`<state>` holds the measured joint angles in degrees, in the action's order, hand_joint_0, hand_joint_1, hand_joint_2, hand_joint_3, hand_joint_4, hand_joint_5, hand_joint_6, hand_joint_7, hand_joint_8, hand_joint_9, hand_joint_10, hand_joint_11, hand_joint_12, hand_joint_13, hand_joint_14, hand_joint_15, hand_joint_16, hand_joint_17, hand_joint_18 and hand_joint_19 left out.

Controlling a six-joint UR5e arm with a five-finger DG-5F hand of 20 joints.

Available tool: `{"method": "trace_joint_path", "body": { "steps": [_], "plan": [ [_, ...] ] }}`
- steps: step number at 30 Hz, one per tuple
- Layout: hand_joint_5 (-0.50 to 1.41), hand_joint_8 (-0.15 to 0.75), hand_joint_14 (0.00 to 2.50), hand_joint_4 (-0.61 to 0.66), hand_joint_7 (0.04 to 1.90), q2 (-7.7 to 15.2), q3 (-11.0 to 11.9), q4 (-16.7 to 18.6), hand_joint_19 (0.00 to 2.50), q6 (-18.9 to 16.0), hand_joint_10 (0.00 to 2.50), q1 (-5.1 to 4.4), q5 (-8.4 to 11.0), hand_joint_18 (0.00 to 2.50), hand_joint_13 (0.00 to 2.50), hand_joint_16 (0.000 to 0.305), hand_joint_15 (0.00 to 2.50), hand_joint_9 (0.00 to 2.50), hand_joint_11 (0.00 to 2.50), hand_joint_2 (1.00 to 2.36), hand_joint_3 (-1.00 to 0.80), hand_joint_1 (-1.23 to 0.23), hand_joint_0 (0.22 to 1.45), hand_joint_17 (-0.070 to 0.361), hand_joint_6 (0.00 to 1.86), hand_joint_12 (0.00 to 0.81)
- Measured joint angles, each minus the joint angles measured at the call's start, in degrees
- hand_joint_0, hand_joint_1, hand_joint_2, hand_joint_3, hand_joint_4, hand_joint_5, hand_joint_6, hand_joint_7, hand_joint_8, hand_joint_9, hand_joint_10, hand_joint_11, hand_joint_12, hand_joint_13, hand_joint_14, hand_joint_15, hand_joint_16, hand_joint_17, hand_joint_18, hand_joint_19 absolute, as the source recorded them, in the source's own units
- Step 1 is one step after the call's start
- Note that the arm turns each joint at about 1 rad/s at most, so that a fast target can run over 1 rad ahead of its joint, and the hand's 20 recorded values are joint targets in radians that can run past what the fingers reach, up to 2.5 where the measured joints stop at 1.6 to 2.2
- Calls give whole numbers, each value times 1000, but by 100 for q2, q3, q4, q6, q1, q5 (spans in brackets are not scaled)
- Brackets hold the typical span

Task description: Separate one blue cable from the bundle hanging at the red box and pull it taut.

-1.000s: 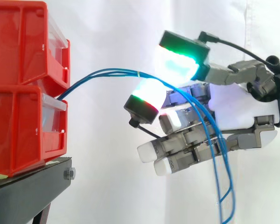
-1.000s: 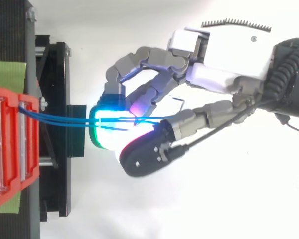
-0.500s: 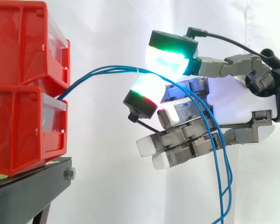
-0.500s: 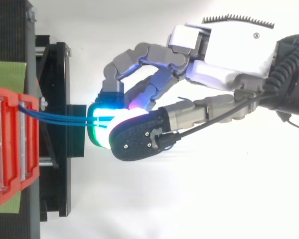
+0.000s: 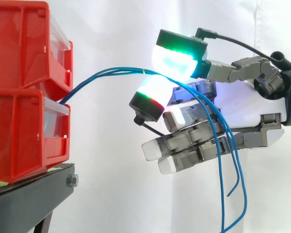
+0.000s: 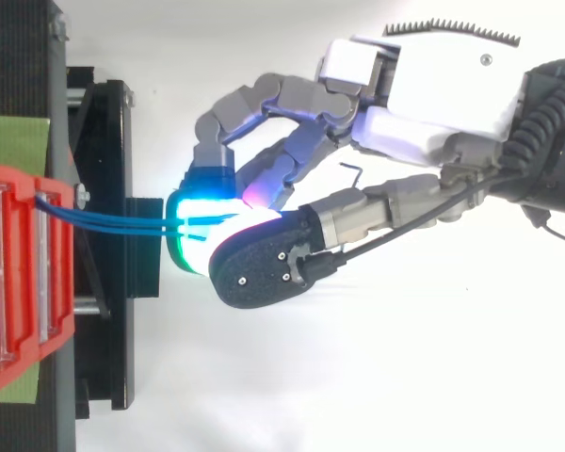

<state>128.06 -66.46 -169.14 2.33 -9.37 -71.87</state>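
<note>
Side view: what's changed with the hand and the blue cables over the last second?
The hand closed its glowing pads together onto the blue cables, apparently pinching them. The cables' hanging ends swung apart. The red bins and the cables' run from them stayed put.

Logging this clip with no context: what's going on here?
A robot hand reaching in from the right is working on the blue cables that come out between the stacked red bins on the black stand. Glowing fingertips are closed on the cables near the top of their arc. Past the pinch the strands drape over the other fingers and hang loose. I cannot tell whether one cable is singled out. The run to the bins bows upward, so nothing is taut yet.
</note>
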Motion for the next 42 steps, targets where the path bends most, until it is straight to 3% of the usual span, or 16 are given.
{"method": "trace_joint_path", "body": {
  "steps": [14, 17, 20, 26, 35, 42],
  "plan": [
    [-222, 278, 11, 35, 966, 0, -2, -23, 315, 106, 21, 5, -10, 592, 781, 30, 279, 1035, 723, 1000, -500, -918, 536, 68, 911, 272],
    [-221, 287, 11, 47, 944, 0, -3, -18, 323, 149, 21, 6, -11, 605, 787, 33, 274, 1036, 713, 1000, -500, -860, 506, 74, 911, 280],
    [-217, 300, 13, 57, 932, 0, -5, -14, 326, 178, 18, 6, -11, 620, 796, 35, 279, 1051, 704, 1000, -500, -704, 495, 78, 908, 288],
    [-211, 294, 11, 30, 1008, 0, -6, -6, 365, 201, 22, 6, -11, 592, 784, 32, 294, 1056, 717, 1000, -500, -528, 609, 71, 896, 274],
    [-215, 301, 13, 5, 1093, 2, -6, -8, 375, 219, 21, 6, -11, 596, 774, 34, 294, 1038, 713, 1017, -315, -687, 670, 76, 913, 287],
    [-222, 285, 13, -75, 1078, 2, -6, -18, 374, 216, 22, 6, -11, 608, 790, 33, 299, 1039, 721, 1004, -460, -800, 772, 75, 932, 282]
  ]
}}
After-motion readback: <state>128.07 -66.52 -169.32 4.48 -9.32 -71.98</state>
